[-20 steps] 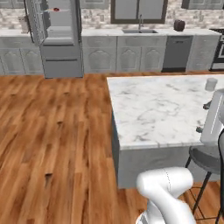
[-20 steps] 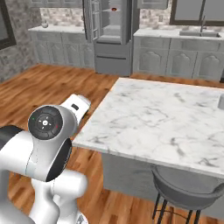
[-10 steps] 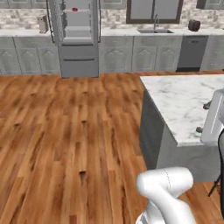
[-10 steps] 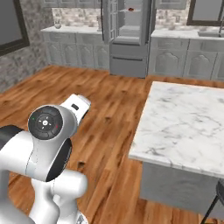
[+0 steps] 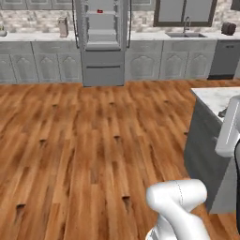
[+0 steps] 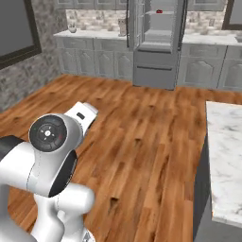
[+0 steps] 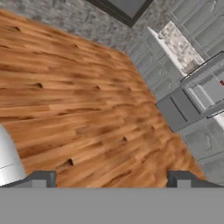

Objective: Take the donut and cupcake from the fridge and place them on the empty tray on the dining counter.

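Note:
The fridge (image 5: 102, 47) stands at the far wall with its upper doors swung open, also seen in the right base view (image 6: 158, 45) and rolled sideways in the hand view (image 7: 192, 98). A tiny red speck on an upper shelf looks like the cupcake (image 5: 99, 11) (image 6: 159, 11). The donut is too small to make out, and the tray is out of view. A corner of the dining counter (image 5: 213, 96) (image 6: 227, 151) shows at the right. My gripper (image 7: 111, 179) is open above bare floor, far from the fridge, with nothing between its fingertips (image 7: 41, 178).
Wide wooden floor (image 5: 93, 140) lies between me and the fridge. Grey wall cabinets (image 5: 37, 65) with a sink (image 5: 185, 33) line the back wall. A stone wall with a dark frame (image 6: 16, 33) is on the left.
The whole picture has shifted: the base has moved, so the fridge now sits nearer the middle and the dining counter has slid off to the right. The gripper stays open.

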